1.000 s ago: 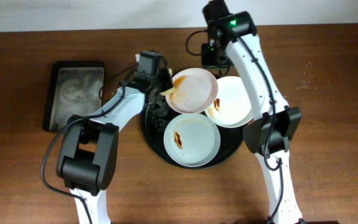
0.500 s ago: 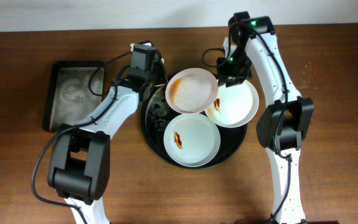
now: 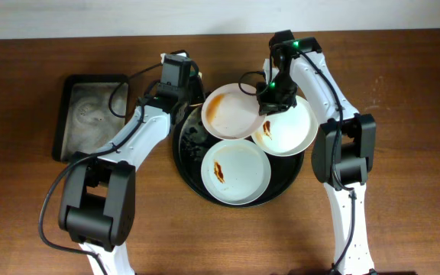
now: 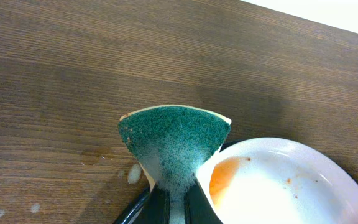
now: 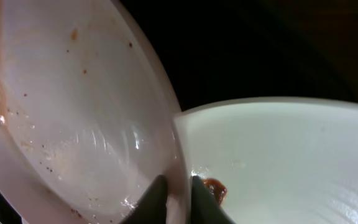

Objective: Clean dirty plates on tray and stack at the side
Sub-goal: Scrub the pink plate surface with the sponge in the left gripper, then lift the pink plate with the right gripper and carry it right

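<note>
The round black tray (image 3: 183,162) sits mid-counter (image 3: 403,191) and carries all three dirty plates. The upper plate (image 3: 235,113) lies at the tray's far edge, with an orange-brown smear across its left half. It overlaps the right plate (image 3: 292,130), which has sauce at its left rim. The front plate (image 3: 239,174) lies flat nearest the robot and bears a short red-brown streak.

The right end effector (image 3: 269,105) reaches down at the spot where the upper and right plates meet. In the right wrist view its fingers (image 5: 157,194) stand nearly together, clenched on the rim of the upper plate.

The left end effector (image 4: 178,204) is clenched on a green sponge (image 4: 176,144), folded into a fan shape and wet with foam. The sponge is held just beside the upper plate's left rim, at the tray's edge.

A rectangular black sponge tray (image 3: 60,122) holding suds lies to the left, well apart from the round tray.
</note>
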